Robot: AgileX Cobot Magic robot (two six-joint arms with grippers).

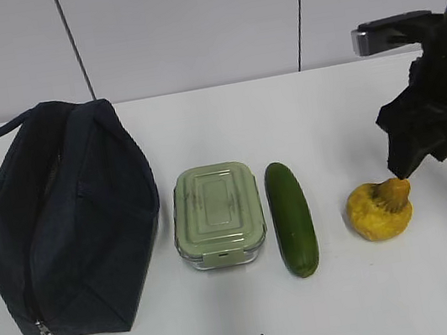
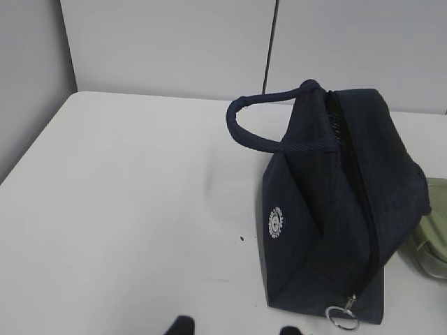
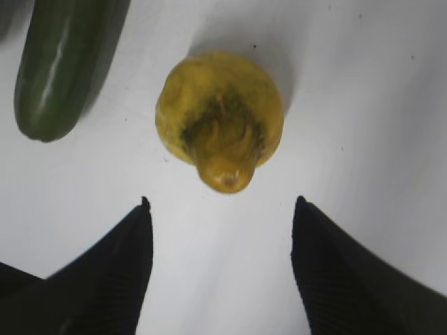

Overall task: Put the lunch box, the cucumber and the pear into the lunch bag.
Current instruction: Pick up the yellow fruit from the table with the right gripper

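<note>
I am looking at the pear [image 3: 220,115] through the right wrist camera: it is sitting on the white desk [image 1: 355,300] with its bent brownish neck pointing toward my right gripper [image 3: 222,230], whose jaws are standing wide open with nothing between them, just short of the fruit. In the exterior view the pear [image 1: 378,211] is lying at about 3 o'clock from the cucumber [image 1: 291,218], apart from it, with the gripper [image 1: 400,167] hanging right over the neck.

I am judging the pear to be firm but lumpy and rounded, light enough, and likely to roll or squirm if I pinch it off-centre. The neck is looking thin and crooked, but I am planning to straddle it, one jaw on each flank.

The cucumber is looking smooth and glossy, so probably slippery; a grip across its middle would suit it. The lunch box [image 1: 217,213], at 9 o'clock from the cucumber and just beside it, is rigid with a sage lid, best taken across its short sides.

The lunch bag [image 1: 66,222] is lying at the far left, and I cannot tell how far its zipper is open. Its ring pull [image 2: 343,317] is showing near the left wrist camera. Of the left gripper [image 2: 234,328] only two dark tips are showing, seemingly spread and empty.
</note>
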